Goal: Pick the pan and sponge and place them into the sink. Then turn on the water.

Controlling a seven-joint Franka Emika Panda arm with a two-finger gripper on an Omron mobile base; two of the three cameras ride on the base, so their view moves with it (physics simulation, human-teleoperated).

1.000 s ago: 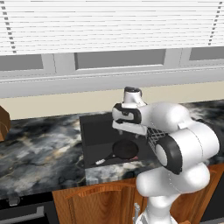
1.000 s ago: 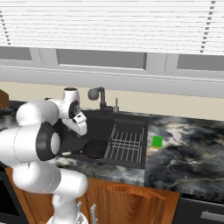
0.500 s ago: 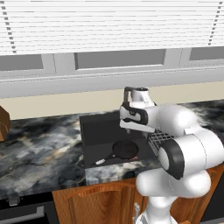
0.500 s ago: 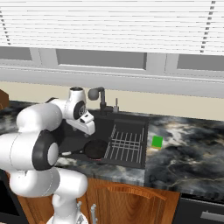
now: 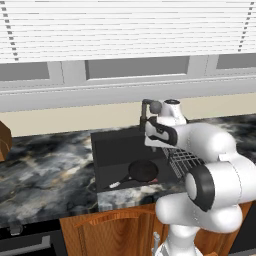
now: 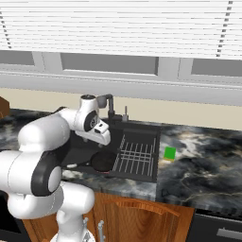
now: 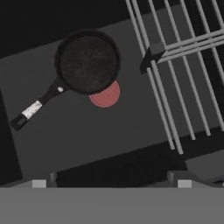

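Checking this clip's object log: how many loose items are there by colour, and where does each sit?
Black: 1, the pan, lying in the sink partly over the drain spot.
Green: 1, the sponge, on the counter beside the sink.
Total: 2.

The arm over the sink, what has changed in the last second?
The arm has swung toward the rack side of the sink, carrying the end effector away from the pan and holding nothing. The pan stays in the basin, partly over the drain spot; the sponge stays on the counter. No water runs.
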